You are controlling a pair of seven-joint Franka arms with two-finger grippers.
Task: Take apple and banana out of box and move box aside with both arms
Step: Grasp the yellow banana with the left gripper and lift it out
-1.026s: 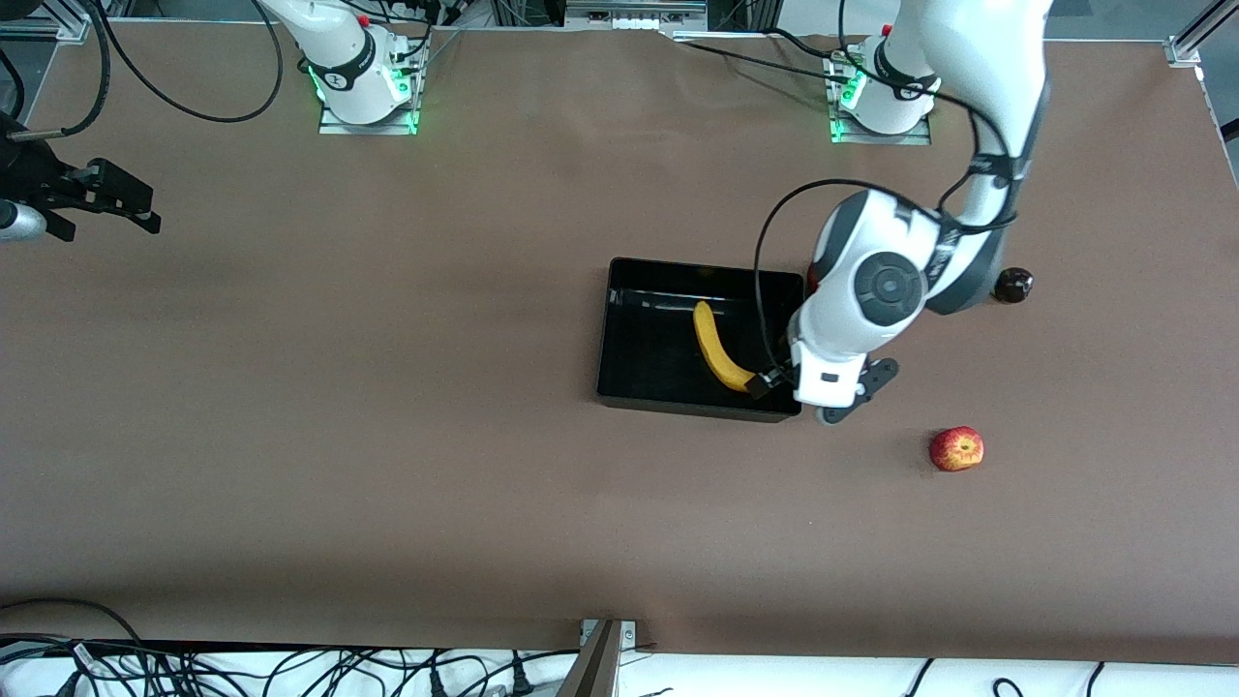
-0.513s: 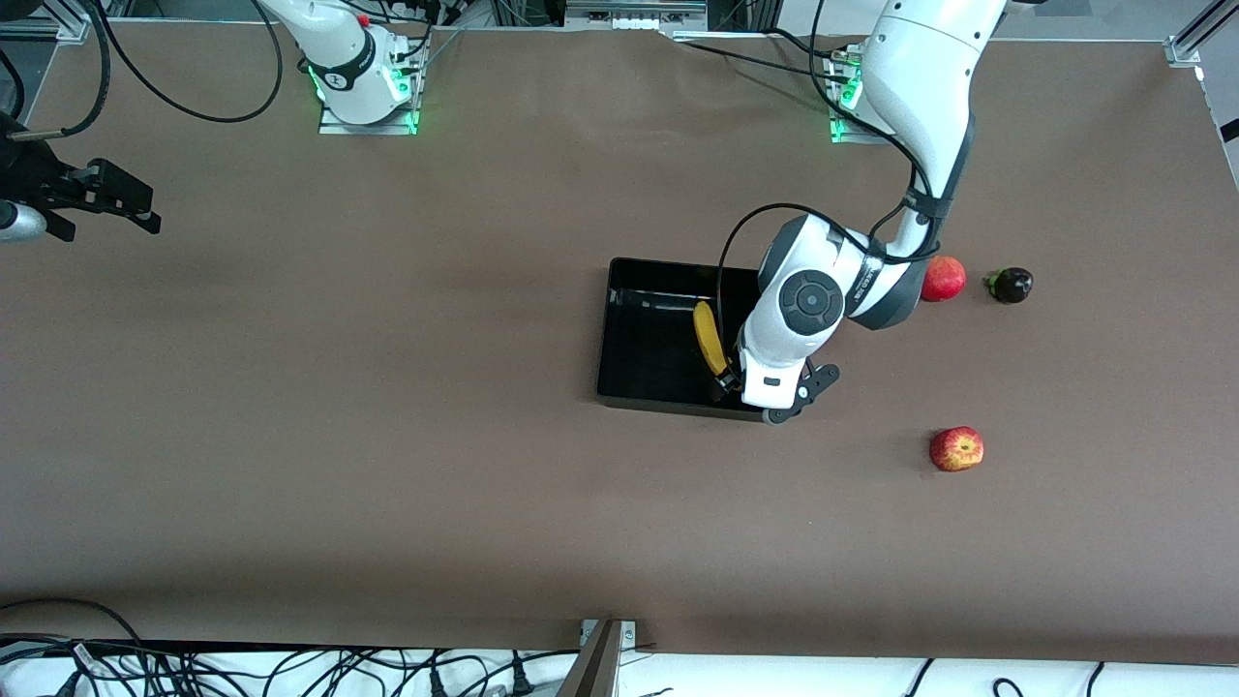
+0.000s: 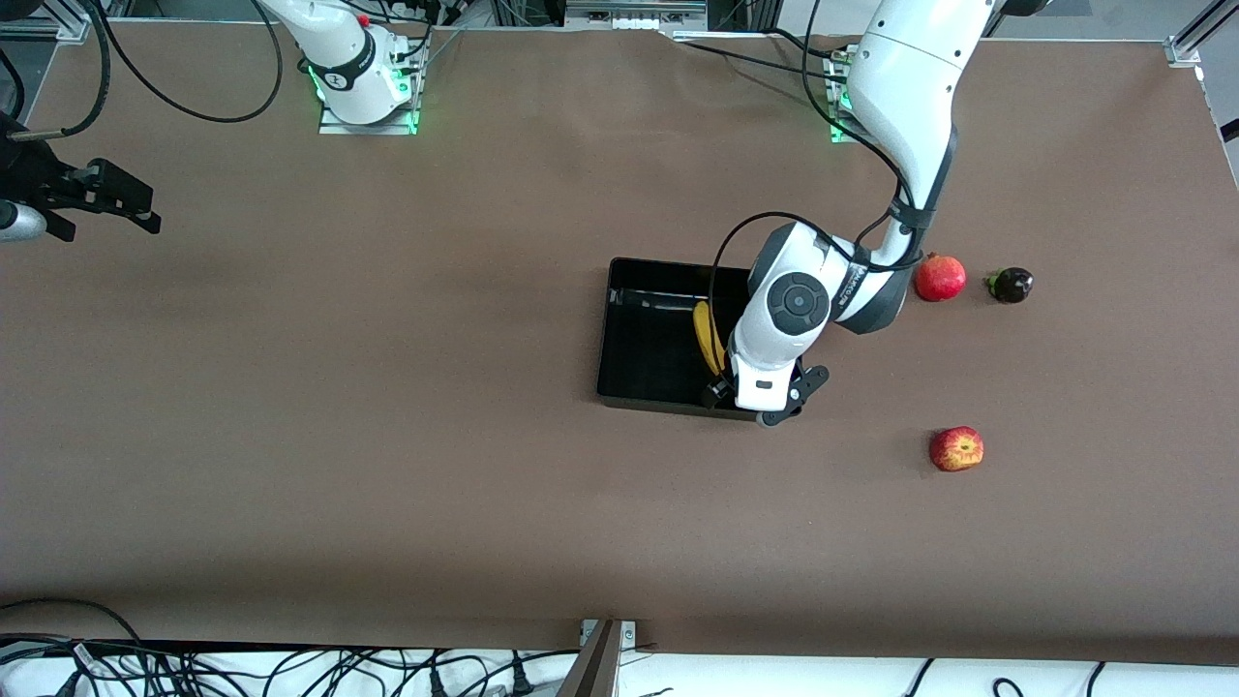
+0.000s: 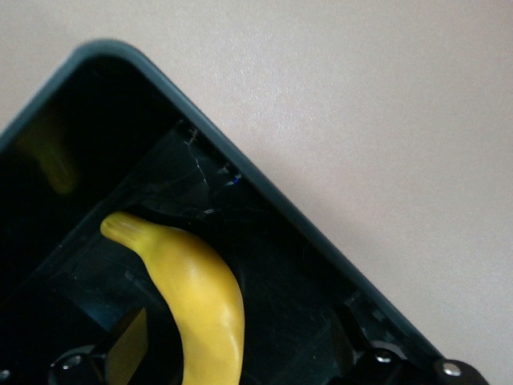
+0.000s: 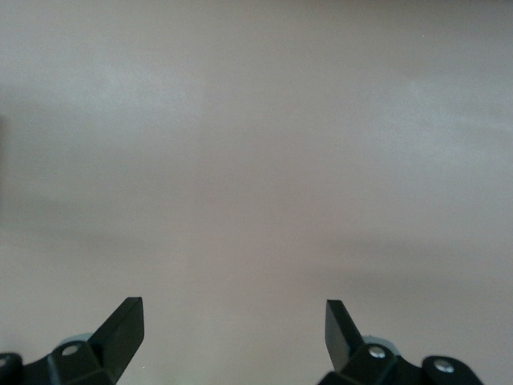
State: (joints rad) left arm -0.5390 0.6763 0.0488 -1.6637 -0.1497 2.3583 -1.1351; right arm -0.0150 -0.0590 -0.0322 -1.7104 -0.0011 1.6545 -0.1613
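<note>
Left gripper [image 3: 760, 399] hangs fully open, empty, over the box [image 3: 644, 373] end of the banana [image 4: 192, 301], whose long axis runs toward the arm bases; right gripper [image 5: 232, 337] waits open

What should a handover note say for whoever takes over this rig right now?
Left claw: open, over the box's corner nearest the apple, above the banana; nothing held.
Right claw: open, empty, waiting at the right arm's end of the table.
Done: apple lies out on the table, toward the left arm's end and nearer the front camera than the box.
Left: lift the banana out, then move the box aside with both arms.
</note>
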